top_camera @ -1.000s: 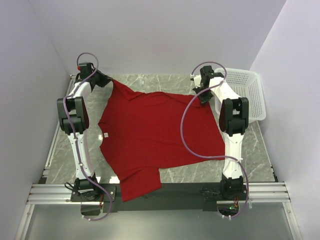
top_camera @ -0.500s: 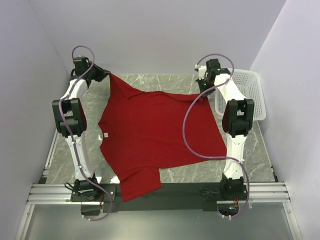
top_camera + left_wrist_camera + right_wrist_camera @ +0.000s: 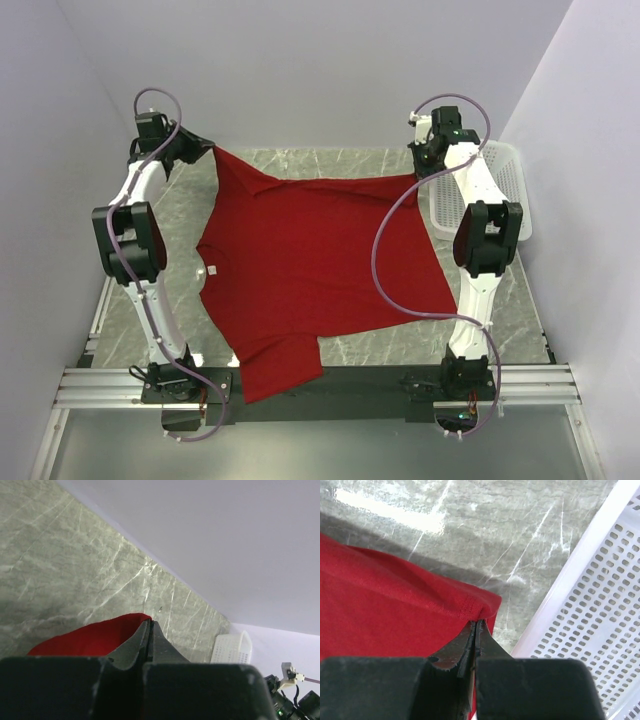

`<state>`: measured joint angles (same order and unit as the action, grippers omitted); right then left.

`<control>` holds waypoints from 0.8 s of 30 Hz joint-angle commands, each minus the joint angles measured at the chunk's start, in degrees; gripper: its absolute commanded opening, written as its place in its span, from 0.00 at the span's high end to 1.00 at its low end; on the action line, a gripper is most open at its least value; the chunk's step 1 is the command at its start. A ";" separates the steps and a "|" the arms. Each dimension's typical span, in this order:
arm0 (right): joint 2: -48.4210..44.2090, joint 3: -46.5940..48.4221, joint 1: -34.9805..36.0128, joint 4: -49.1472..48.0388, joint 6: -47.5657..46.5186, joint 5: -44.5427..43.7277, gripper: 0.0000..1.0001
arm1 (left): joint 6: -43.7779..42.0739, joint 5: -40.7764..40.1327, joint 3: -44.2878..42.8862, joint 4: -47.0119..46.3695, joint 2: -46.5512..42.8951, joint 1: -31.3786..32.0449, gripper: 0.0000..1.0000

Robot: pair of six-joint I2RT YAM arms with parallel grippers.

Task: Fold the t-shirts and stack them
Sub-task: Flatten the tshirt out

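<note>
The left gripper [image 3: 150, 626], its two dark fingers pressed flat together, pinches a corner of a plain deep red cloth t-shirt [image 3: 310, 260] over the far left of the grey marble-patterned tabletop [image 3: 300, 160]. The right gripper [image 3: 476, 625] is clamped in the same way on a stitched corner of the same shirt, just beside a white perforated plastic basket [image 3: 590, 605] at the far right.

The wrist cameras show the jaws shut tight on cloth. From overhead, the cloth can be seen running from the fingertips of both grippers.

The overhead camera alone shows the whole garment. It lies spread across the middle of the table, with its far edge drawn in a line between the two grippers. Its collar faces the left arm, and a small white neck tag [image 3: 211, 268] shows there. One short sleeve overlaps the dark strip at the table's near edge.

The left wrist camera sees just a curl of red behind its fingers, with a shadow on the marble below. Beyond it, that camera sees the basket across the table against the pale wall [image 3: 225, 540]. The right wrist camera sees the hem's seam and the basket's rows of holes up close.
</note>
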<state>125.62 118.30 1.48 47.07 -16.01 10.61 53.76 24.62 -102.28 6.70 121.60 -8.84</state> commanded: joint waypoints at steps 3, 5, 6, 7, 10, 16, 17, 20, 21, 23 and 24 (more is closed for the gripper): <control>-2.05 4.74 -0.60 -2.68 1.07 0.20 1.00 | -2.16 1.31 1.91 -2.22 -6.20 -0.83 1.00; -1.09 6.67 -0.60 -2.68 1.24 0.81 1.00 | -2.25 1.74 2.70 -2.22 -7.16 -0.83 1.00; -0.12 8.33 -0.60 -2.60 1.33 1.34 1.00 | -2.25 2.27 3.13 -2.30 -7.69 -0.83 1.00; 0.32 9.13 -0.60 -2.60 1.51 1.78 1.00 | -2.17 2.27 3.49 -2.48 -7.78 -0.83 1.00; 2.16 11.85 -0.51 -3.03 2.47 3.10 1.00 | -2.08 3.33 4.54 -2.74 -8.57 -0.74 1.00; 3.93 13.01 -0.25 -7.69 4.85 1.96 1.00 | -1.64 4.82 5.60 -3.36 -9.19 -0.83 1.00; 4.10 12.83 -0.07 -8.39 5.02 1.52 1.00 | -1.46 5.08 5.60 -3.62 -9.19 -0.83 1.00; 4.89 12.83 0.55 -10.33 5.20 -0.32 1.00 | -1.11 5.70 5.69 -4.06 -9.45 -0.83 1.00; 5.16 12.66 0.72 -10.94 5.29 -0.59 1.00 | -1.11 5.61 5.69 -3.98 -9.63 -0.83 1.00; 5.51 12.83 0.72 -11.21 5.29 -1.20 1.00 | -1.11 5.79 5.51 -3.89 -9.89 -0.74 1.00; 5.60 12.83 0.72 -11.21 5.20 -1.29 1.00 | -1.11 5.70 5.51 -3.80 -10.15 -0.74 1.00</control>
<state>131.17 129.21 1.76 39.79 -11.51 11.33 53.10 28.75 -96.53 6.20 115.85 -9.34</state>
